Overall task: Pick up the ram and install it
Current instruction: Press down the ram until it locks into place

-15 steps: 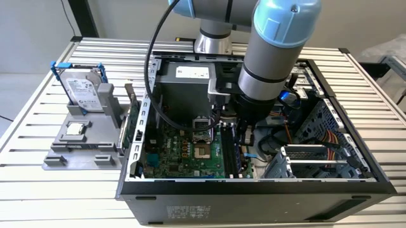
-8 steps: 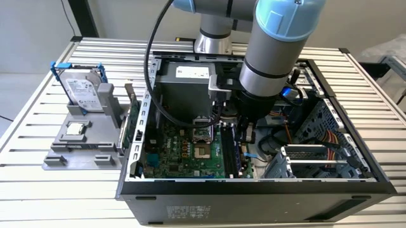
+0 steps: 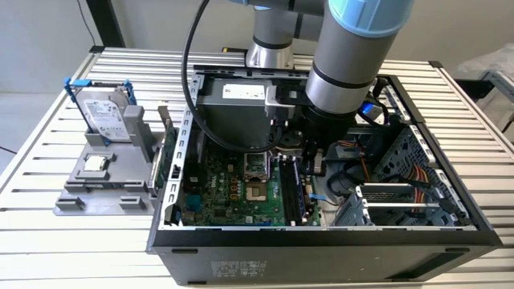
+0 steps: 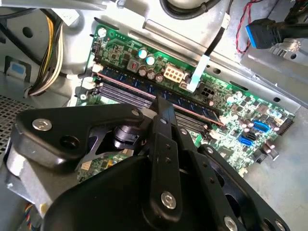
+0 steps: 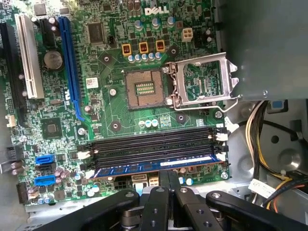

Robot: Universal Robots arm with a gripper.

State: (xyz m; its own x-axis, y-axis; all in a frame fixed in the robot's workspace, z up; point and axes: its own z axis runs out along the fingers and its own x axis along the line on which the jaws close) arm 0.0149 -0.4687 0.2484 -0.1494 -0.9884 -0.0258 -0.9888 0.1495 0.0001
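The ram [image 5: 154, 166] is a long blue stick with dark chips. It stands in the memory slot nearest the motherboard's edge, beside the empty black slots [image 5: 154, 147]. In the second wrist view the ram [image 4: 192, 103] runs slantwise across the board. My gripper [image 5: 169, 174] hangs inside the open computer case [image 3: 321, 238], its black fingers [image 5: 163, 192] pressed together with nothing between them. The tips of the gripper [image 4: 161, 100] sit at the middle of the ram's upper edge; whether they touch it I cannot tell. In the exterior view the gripper [image 3: 313, 164] is low over the ram [image 3: 291, 186].
An open processor socket [image 5: 144, 91] with its raised metal frame [image 5: 204, 82] lies beyond the slots. Cable bundles [image 5: 262, 139] and the drive cage [image 3: 401, 198] crowd the case. Outside, a grey fixture [image 3: 105, 186] holds a blue-framed hard drive [image 3: 108, 117] and a square processor chip [image 3: 95, 162].
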